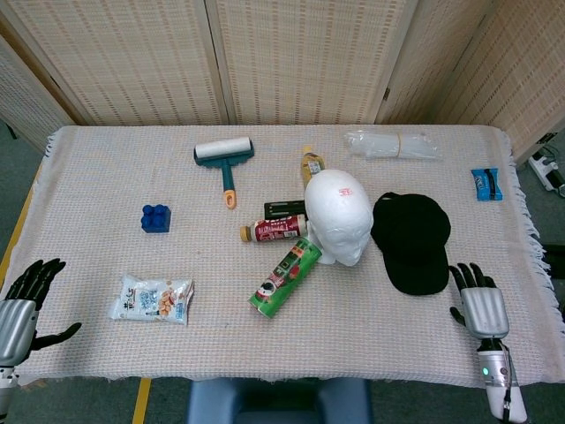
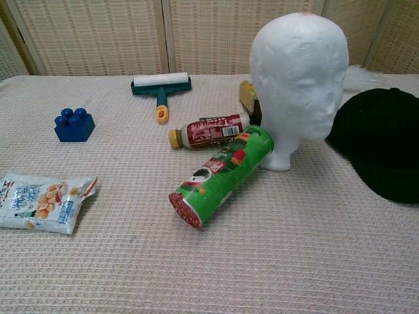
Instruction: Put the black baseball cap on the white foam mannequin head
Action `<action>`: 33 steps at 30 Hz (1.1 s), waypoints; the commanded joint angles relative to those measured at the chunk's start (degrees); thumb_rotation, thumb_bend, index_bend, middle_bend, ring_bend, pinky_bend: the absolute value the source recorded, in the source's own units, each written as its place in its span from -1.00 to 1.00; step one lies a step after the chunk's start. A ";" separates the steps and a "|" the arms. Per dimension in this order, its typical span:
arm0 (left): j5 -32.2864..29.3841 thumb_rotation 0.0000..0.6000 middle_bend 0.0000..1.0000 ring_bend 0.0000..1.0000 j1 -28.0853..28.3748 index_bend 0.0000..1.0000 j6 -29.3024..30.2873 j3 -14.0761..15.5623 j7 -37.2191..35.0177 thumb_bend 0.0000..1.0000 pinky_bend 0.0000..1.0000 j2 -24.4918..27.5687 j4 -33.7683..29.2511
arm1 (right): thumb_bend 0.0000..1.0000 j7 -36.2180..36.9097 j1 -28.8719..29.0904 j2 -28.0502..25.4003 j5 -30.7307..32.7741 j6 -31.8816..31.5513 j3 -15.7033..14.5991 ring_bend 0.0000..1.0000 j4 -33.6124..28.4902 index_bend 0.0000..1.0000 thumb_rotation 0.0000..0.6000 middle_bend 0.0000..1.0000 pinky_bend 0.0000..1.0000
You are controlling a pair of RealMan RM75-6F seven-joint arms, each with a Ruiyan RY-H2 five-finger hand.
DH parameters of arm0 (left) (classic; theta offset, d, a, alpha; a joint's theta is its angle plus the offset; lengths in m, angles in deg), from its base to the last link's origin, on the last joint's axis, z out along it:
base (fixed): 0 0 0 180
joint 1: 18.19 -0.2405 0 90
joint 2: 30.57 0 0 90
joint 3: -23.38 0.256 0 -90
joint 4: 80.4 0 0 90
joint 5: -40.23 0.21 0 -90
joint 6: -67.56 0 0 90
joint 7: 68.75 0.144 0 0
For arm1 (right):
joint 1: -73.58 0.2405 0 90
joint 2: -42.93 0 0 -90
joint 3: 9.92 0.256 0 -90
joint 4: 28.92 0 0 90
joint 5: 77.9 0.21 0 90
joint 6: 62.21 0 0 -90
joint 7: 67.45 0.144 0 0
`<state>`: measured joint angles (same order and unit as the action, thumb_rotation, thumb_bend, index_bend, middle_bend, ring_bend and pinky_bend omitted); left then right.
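While the black baseball cap (image 1: 410,241) lies flat on the cloth-covered table (image 1: 106,168), touching the right side of the white foam mannequin head (image 1: 339,215), neither hand holds anything. The right hand (image 1: 478,303) hovers near the table edge with its fingers (image 1: 465,276) spread apart, just beside the cap's brim end but not touching it. The left hand (image 1: 22,305) sits far from the mannequin head, fingers likewise apart and empty. The step in hand is judged to be the reach for the cap. A sound grasp would take the brim edge nearest the right hand, pinching firmly so the soft crown stays open for lowering over the foam head, which stands upright. A green crisps tube (image 1: 284,277) leans against the head's base; disturbing it risks tipping the head.
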<state>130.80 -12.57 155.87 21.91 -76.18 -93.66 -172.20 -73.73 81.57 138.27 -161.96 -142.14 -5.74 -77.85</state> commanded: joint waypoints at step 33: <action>-2.89 1.00 -0.74 -0.89 -1.05 -0.74 2.27 -2.71 -3.17 -0.85 -0.64 1.88 -0.80 | -0.65 14.47 2.02 22.52 -0.87 -9.15 2.26 -1.00 33.66 -0.08 1.00 -1.00 -1.00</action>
<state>127.94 -13.60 158.17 19.21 -79.24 -91.88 -172.93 -59.40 83.34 160.47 -162.98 -151.52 -3.60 -44.53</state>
